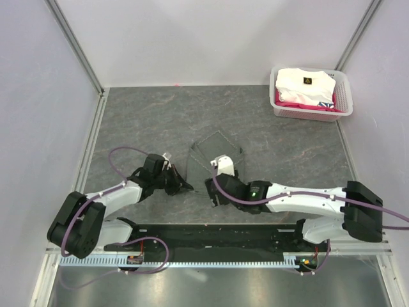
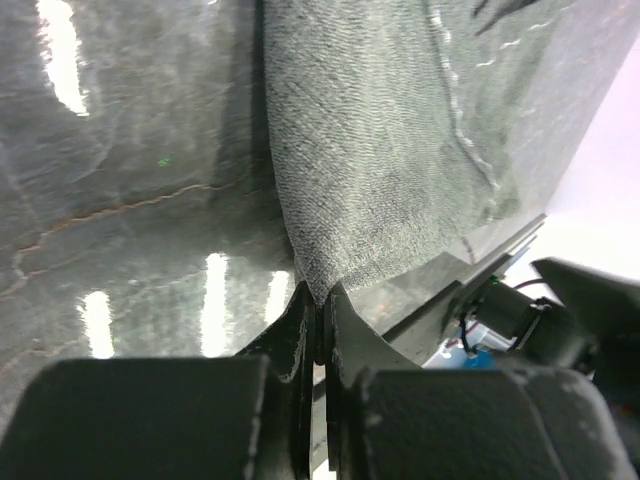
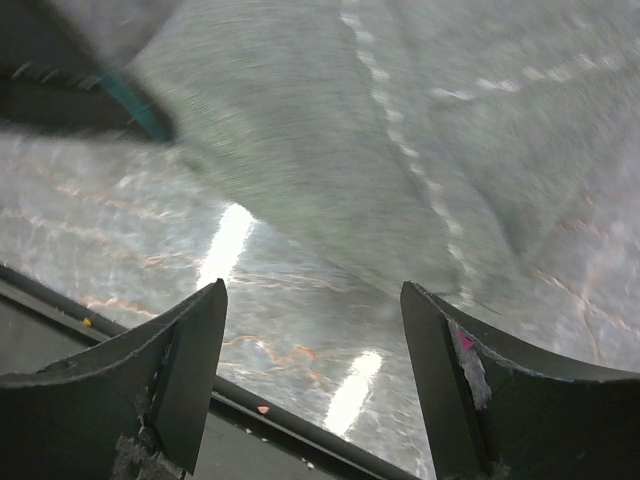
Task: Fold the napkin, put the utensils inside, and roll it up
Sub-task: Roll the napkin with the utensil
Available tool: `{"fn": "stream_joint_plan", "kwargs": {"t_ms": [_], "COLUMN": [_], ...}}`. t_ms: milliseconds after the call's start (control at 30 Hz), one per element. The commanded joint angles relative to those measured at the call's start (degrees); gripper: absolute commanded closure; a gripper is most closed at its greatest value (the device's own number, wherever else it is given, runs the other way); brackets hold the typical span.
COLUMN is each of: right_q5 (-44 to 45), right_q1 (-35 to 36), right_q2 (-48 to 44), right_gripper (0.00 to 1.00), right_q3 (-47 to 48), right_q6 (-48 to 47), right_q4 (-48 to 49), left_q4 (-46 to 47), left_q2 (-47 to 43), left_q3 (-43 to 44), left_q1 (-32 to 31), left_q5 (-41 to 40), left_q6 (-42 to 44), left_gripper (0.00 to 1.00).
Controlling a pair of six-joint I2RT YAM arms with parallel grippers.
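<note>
On marbled tabletop [image 1: 160, 115], left jaws pinch woven napkin [image 2: 380, 150] corner; right jaws spread, empty.

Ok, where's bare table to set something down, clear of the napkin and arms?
Free: the far-left tabletop between the back wall and the napkin, and the right side between the basket and the right arm. Crowded: the napkin's near edge, where the left gripper pinches it and the right gripper hovers open.

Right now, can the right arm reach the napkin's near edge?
Probably yes: the right gripper is open with the napkin edge just ahead, and only tabletop lies between. The left gripper pinches another part, off to the side.
</note>
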Motion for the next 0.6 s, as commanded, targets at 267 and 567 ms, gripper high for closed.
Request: {"fn": "stream_joint_plan", "kwargs": {"t_ms": [267,567], "right_q5": [22.51,29.13], "right_q1": [15.96,17.90], "right_q2": [17.36,23.96], "right_gripper": [0.20,0.20], "right_q3": [15.83,17.86], "right_q6": [-13.99,-15.93], "right_q4": [2.69,3.48], "left_q4": [-4.63,-6.83], "left_q2": [-5.73,-7.75], "left_q3": [3.97,4.50], "left_q1": [-0.30,-0.30], "left_q5": [0.89,0.63], "left_q6": [-5.29,-5.46], "left_gripper": [0.98,0.98]}}
